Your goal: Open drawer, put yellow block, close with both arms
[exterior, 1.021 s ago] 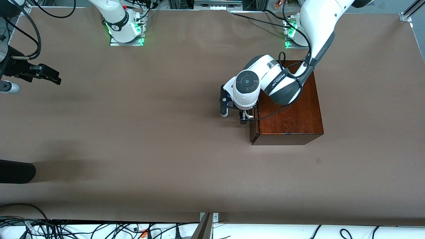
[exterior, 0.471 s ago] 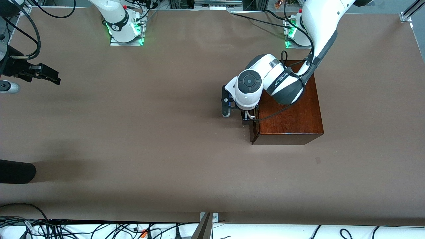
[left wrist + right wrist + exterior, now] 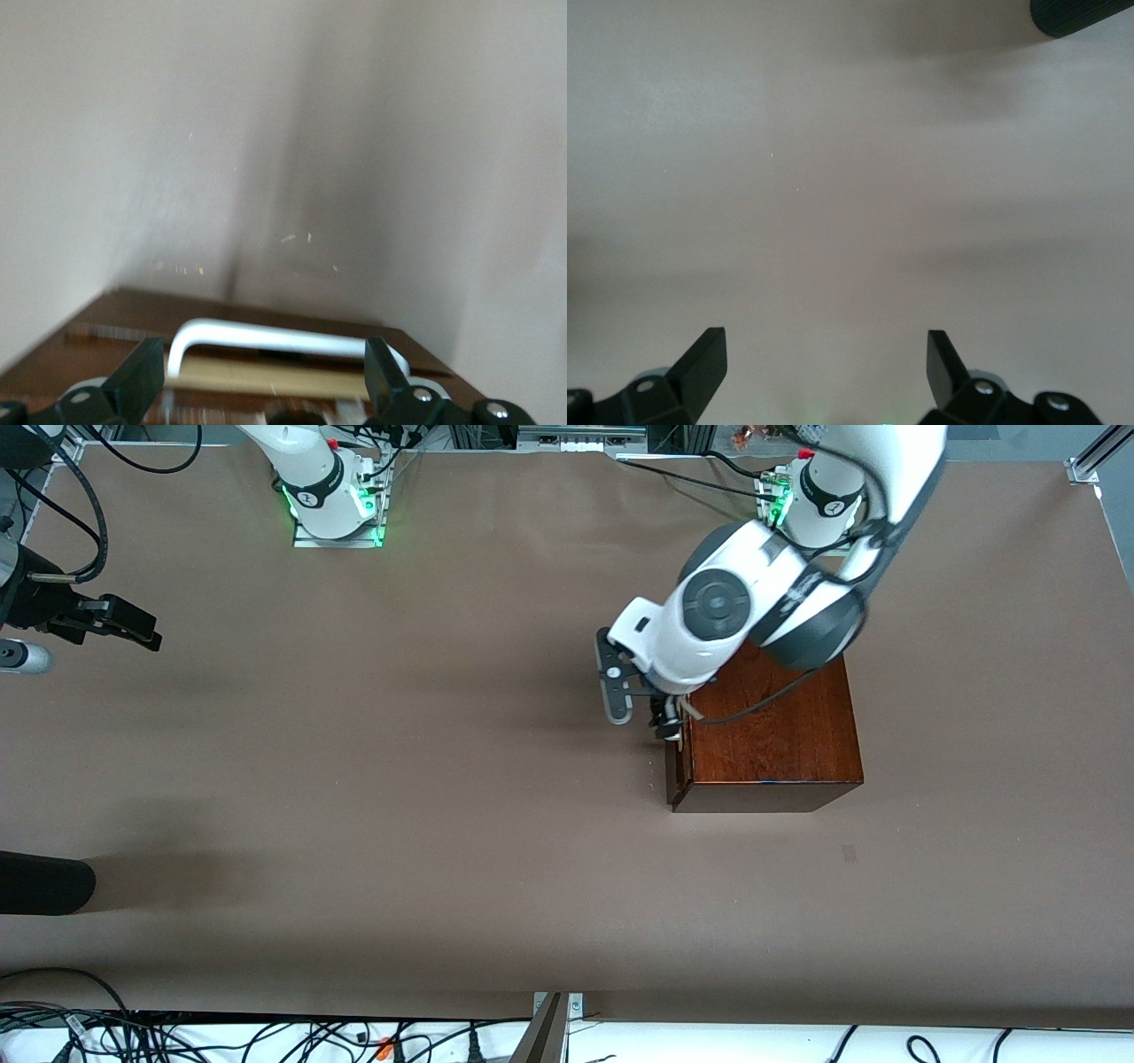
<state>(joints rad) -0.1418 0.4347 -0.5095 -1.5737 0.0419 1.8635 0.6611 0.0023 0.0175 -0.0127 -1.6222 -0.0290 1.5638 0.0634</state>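
Left wrist view alone showed us the white U-shaped bar handle (image 3: 283, 341) framed between our left hand (image 3: 266, 390)'s spread, empty fingers; the right hand (image 3: 824, 376) waited wide apart over bare tabletop (image 3: 833, 177).

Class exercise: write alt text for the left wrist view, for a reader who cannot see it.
The left gripper hangs open just above the drawer, its two black fingers set wide on either side of the white bar handle. A thin pale strip under the handle suggests the drawer is slightly ajar, and bare brown table fills everything else.
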